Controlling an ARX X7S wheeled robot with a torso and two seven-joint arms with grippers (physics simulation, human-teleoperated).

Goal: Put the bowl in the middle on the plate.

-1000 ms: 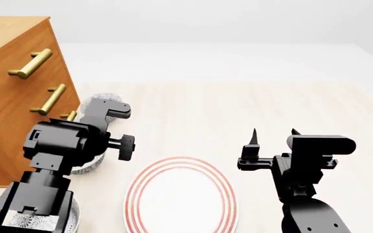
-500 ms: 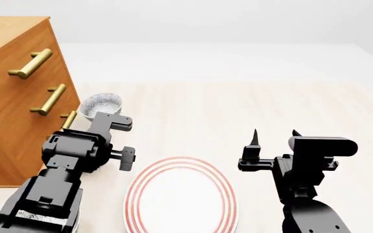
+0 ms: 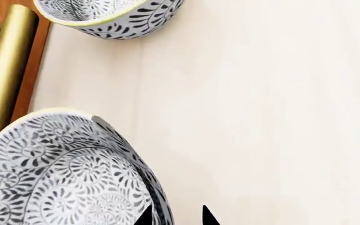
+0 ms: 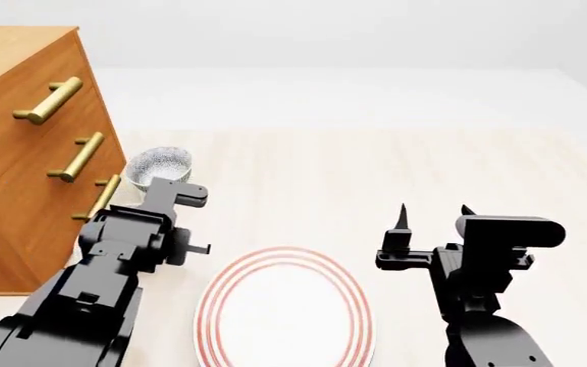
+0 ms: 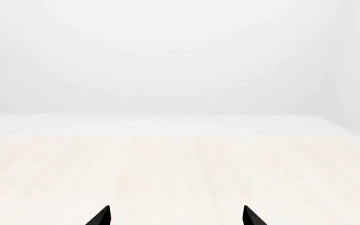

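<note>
The left gripper straddles the bowl rim, jaws slightly apart. The plate lies to its right. The right gripper idles, jaws apart.

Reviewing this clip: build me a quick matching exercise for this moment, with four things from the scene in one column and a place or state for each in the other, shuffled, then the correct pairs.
Column one:
1. plate
2. left gripper
3. right gripper
4. drawer handles

Column two:
A. brass-coloured, on the wooden cabinet front
B. fingertips straddling the rim of a patterned bowl
C. open and empty, raised over bare table
D. lying flat between the two arms, nothing on it

Pairs: 1-D, 2-B, 3-C, 4-A
</note>
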